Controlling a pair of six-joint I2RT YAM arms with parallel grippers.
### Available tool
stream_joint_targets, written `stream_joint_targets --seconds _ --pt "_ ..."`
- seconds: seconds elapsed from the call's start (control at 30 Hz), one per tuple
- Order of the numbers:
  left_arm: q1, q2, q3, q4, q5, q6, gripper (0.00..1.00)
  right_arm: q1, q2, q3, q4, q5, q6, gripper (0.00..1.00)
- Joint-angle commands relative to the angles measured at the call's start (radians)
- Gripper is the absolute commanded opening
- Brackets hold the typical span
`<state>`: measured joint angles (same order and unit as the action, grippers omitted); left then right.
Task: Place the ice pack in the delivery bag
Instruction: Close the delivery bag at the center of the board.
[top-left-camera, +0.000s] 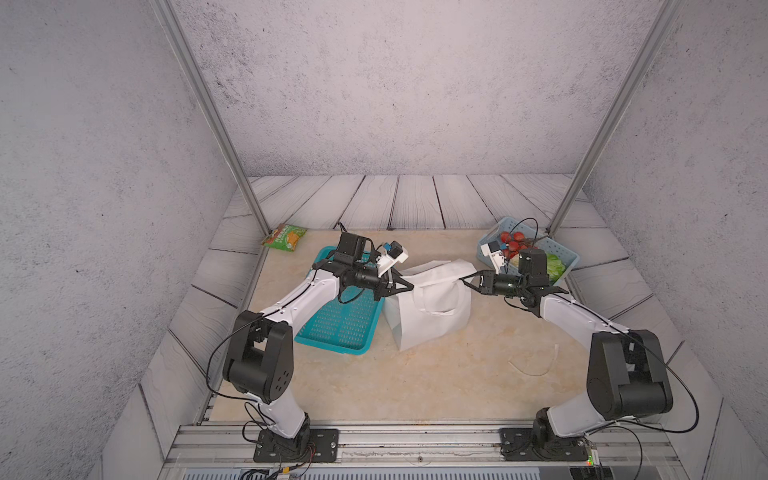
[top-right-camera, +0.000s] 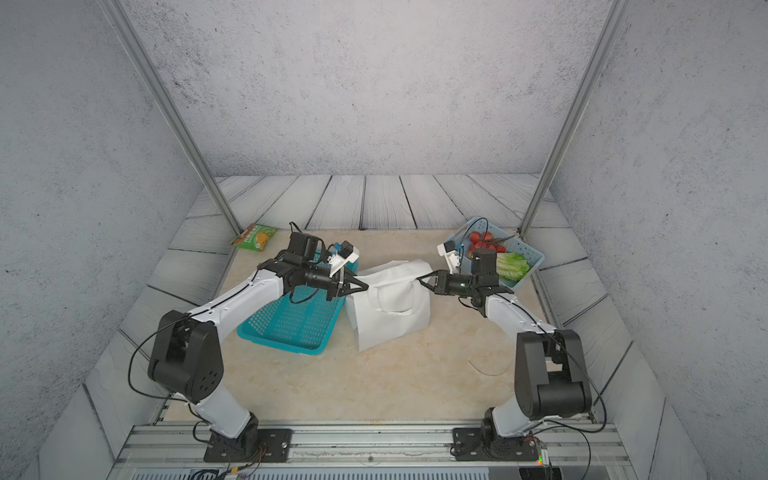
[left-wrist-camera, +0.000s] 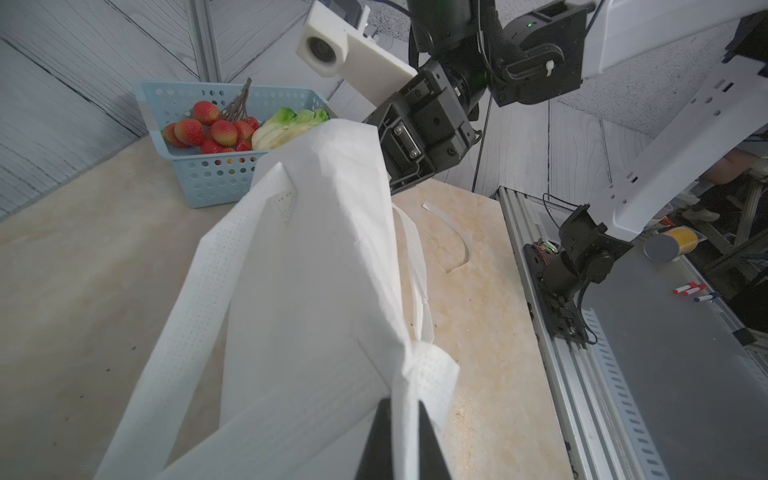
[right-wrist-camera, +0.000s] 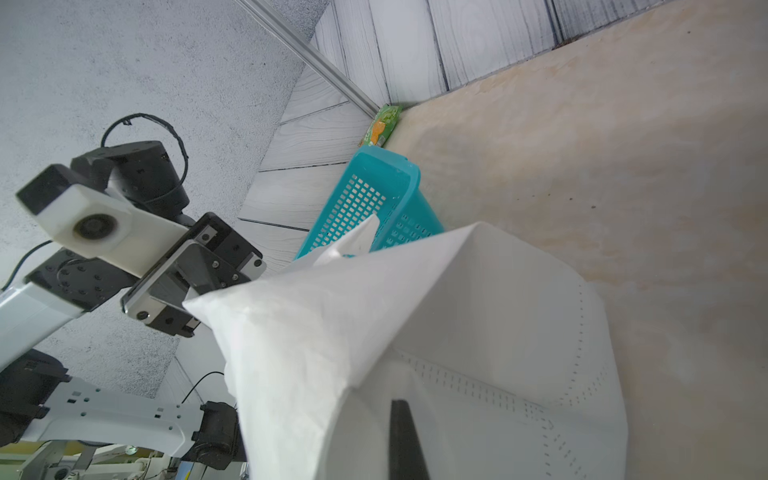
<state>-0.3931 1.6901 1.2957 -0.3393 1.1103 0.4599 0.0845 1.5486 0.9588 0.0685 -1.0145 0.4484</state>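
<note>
Pinching opposite top edges of the delivery bag (top-left-camera: 432, 320), beside the teal basket (top-left-camera: 345, 328), with left gripper (top-left-camera: 411, 287) and right gripper (top-left-camera: 463, 279) clamped on fabric; ice pack unseen. Could slip or tear if tugged hard.

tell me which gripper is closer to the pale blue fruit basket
Right. The right gripper, shut on one edge of the delivery bag, sits close to the pale blue basket; the left gripper grips the bag's opposite edge, by the teal basket.
</note>
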Motion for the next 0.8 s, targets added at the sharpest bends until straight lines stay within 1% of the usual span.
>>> stream_joint_targets --seconds 0.0,0.03,0.07,0.1,0.17,0.23,0.3,0.37,0.43,0.47,0.53,0.57,0.6,0.63,0.67,0.7,0.73,0.77 --pt "0.026 0.004 -0.016 -0.233 -0.054 0.125 0.0 -0.12 0.012 0.118 -0.144 0.176 0.033 0.01" --pt "0.028 0.004 -0.016 -0.235 -0.06 0.131 0.0 -0.132 0.008 0.11 -0.148 0.167 0.028 0.04" --pt "0.033 0.001 -0.021 -0.224 -0.061 0.125 0.0 -0.14 -0.003 0.091 -0.151 0.175 0.024 0.11" --pt "0.037 -0.003 -0.024 -0.206 -0.052 0.109 0.0 -0.141 -0.023 0.068 -0.152 0.186 0.014 0.16" --pt "0.048 -0.006 -0.026 -0.165 -0.027 0.071 0.0 -0.141 -0.055 0.004 -0.108 0.214 0.017 0.22" --pt "0.055 0.002 -0.018 -0.149 -0.003 0.051 0.0 -0.147 -0.07 -0.048 -0.053 0.222 0.056 0.23" --pt "0.058 0.012 -0.01 -0.15 0.012 0.046 0.0 -0.15 -0.08 -0.059 -0.035 0.205 0.07 0.22" --pt "0.058 0.018 -0.007 -0.153 0.012 0.043 0.0 -0.15 -0.102 -0.045 -0.06 0.193 0.037 0.21" --pt "0.056 0.017 -0.009 -0.158 0.006 0.048 0.0 -0.152 -0.18 -0.043 -0.087 0.214 -0.027 0.22" --pt "0.054 0.014 -0.009 -0.163 -0.004 0.057 0.0 -0.152 -0.233 -0.045 -0.1 0.231 -0.069 0.26" --pt "0.047 0.008 -0.007 -0.188 -0.024 0.083 0.0 -0.151 -0.314 -0.049 -0.083 0.226 -0.122 0.46" --pt "0.043 0.004 -0.007 -0.196 -0.032 0.097 0.0 -0.153 -0.335 -0.043 -0.064 0.201 -0.119 0.53" --pt "0.042 0.001 -0.009 -0.196 -0.032 0.098 0.0 -0.151 -0.338 -0.027 -0.047 0.145 -0.099 0.6" --pt "0.043 -0.002 -0.012 -0.182 -0.025 0.086 0.0 -0.138 -0.326 -0.015 -0.008 0.058 -0.056 0.65" --pt "0.043 -0.003 -0.014 -0.165 -0.013 0.068 0.0 -0.12 -0.314 -0.01 0.032 0.001 -0.014 0.68" --pt "0.044 -0.003 -0.02 -0.139 0.0 0.042 0.0 -0.093 -0.312 -0.012 0.035 -0.049 -0.018 0.71" --pt "0.043 -0.001 -0.024 -0.113 0.012 0.019 0.0 -0.073 -0.325 -0.019 -0.017 -0.065 -0.066 0.73" --pt "0.043 0.001 -0.026 -0.096 0.022 0.001 0.0 -0.044 -0.357 -0.033 -0.096 -0.053 -0.162 0.77"
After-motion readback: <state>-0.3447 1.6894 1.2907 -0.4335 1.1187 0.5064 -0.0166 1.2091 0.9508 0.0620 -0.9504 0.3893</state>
